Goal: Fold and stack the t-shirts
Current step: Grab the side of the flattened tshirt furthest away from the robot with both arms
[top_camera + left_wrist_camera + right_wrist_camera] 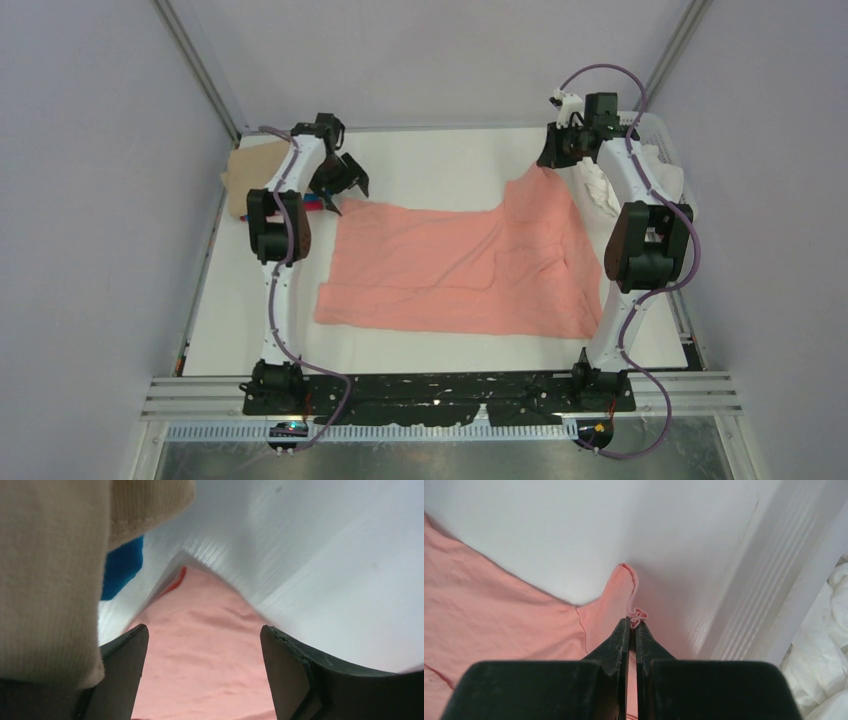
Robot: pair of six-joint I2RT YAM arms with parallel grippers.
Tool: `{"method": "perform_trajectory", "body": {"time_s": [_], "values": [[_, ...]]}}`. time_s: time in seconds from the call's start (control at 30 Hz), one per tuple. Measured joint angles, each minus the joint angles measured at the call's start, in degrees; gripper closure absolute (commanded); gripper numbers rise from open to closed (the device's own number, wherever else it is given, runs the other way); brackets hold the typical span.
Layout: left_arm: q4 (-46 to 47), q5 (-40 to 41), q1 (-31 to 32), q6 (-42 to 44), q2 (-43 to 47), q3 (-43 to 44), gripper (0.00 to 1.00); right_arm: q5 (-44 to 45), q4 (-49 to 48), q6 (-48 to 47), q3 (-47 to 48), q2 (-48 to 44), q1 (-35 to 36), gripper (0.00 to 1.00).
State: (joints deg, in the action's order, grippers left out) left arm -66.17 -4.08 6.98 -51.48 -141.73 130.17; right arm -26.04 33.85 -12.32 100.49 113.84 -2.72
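The large salmon-pink t-shirt (460,265) lies spread on the white table. My right gripper (556,160) is shut on its far right corner and lifts that part; in the right wrist view the pinched fabric (636,614) bunches out of my shut gripper (633,625). My left gripper (345,185) is open and empty just above the shirt's far left corner (200,645). The folded tan t-shirt (255,172) lies at the far left, with a blue one (120,570) under it and a sliver of magenta (312,203) beside it.
The white lattice basket (668,160) with white cloth stands at the far right, close behind my right arm. The enclosure walls stand close on both sides.
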Motion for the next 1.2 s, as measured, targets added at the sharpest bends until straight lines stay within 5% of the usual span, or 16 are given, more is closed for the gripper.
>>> {"method": "perform_trajectory", "body": {"time_s": [0.2,0.43,0.77,1.2], "values": [[-1.9,-1.2,-1.9,22.2,2.3,-0.6,0.17,0.1,0.0,-0.4,0.0,0.0,0.1,0.94],[2.5,8.4,-1.2,36.7,3.9,-2.8,0.17,2.0,0.1,-1.2,0.0,0.0,0.5,0.94],[2.5,6.3,-1.0,31.1,1.1,1.8,0.2,5.0,0.5,-1.6,0.0,0.0,1.2,0.94],[7.9,3.5,0.8,16.8,3.3,-7.5,0.26,5.4,0.6,-2.6,0.0,0.0,1.5,0.94]]}}
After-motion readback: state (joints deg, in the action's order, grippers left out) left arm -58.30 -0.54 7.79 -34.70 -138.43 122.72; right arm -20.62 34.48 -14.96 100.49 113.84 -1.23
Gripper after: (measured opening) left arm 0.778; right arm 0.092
